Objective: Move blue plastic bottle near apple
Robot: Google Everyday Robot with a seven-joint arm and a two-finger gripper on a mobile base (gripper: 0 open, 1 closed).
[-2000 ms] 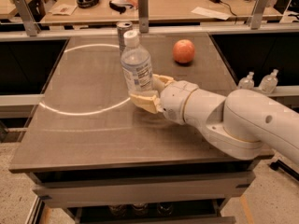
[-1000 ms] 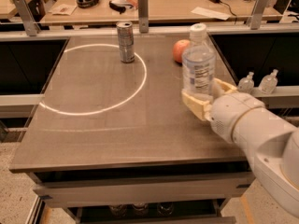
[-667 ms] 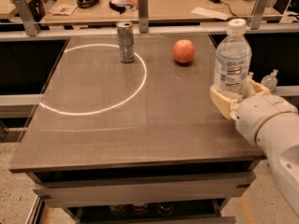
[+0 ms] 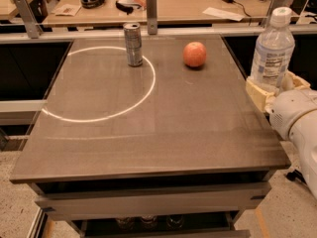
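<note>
Just off the right edge of the table (image 4: 148, 133), my gripper (image 4: 275, 89) pinches the base of the blue plastic bottle (image 4: 272, 51), holding it upright. The apple (image 4: 195, 54) sits on the tabletop to the bottle's left and slightly farther back, well apart.

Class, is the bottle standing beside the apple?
No; the gripper holds the bottle at the table's right edge, apart from the apple.

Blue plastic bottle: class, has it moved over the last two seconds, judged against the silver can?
Yes. Held in the claw, the blue plastic bottle went from beside the can rightward, past the apple, to the table's right edge.
</note>
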